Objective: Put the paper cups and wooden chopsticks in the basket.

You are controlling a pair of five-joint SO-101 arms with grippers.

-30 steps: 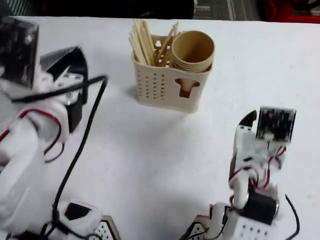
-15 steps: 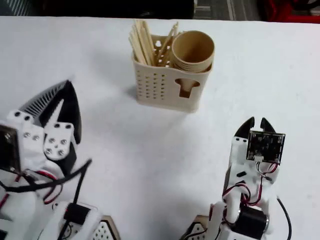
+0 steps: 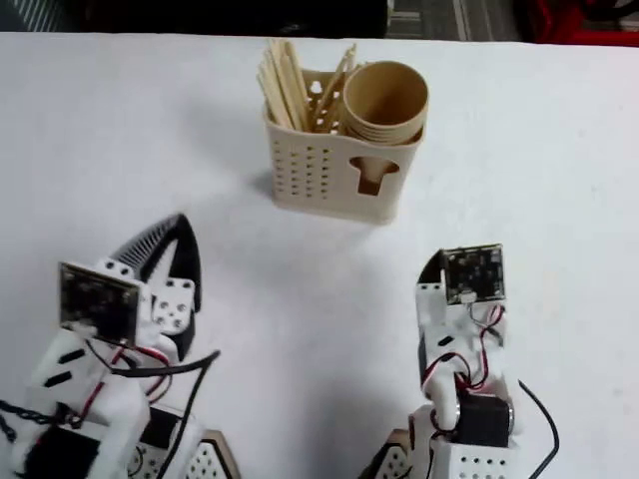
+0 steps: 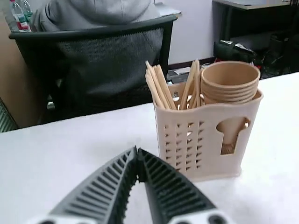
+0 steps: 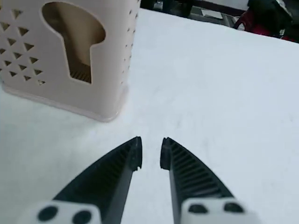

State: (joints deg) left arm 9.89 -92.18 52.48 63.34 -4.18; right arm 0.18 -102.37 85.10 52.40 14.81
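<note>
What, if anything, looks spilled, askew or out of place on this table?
Nothing stands out. The basket stands upright, the paper cups nest in one compartment and the wooden chopsticks stand in the other, fanned slightly. The left gripper and right gripper sit apart from it, holding nothing.

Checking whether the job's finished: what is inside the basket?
A stack of paper cups and a bundle of wooden chopsticks stand in the basket. Its walls hide their lower ends and the floor.
</note>
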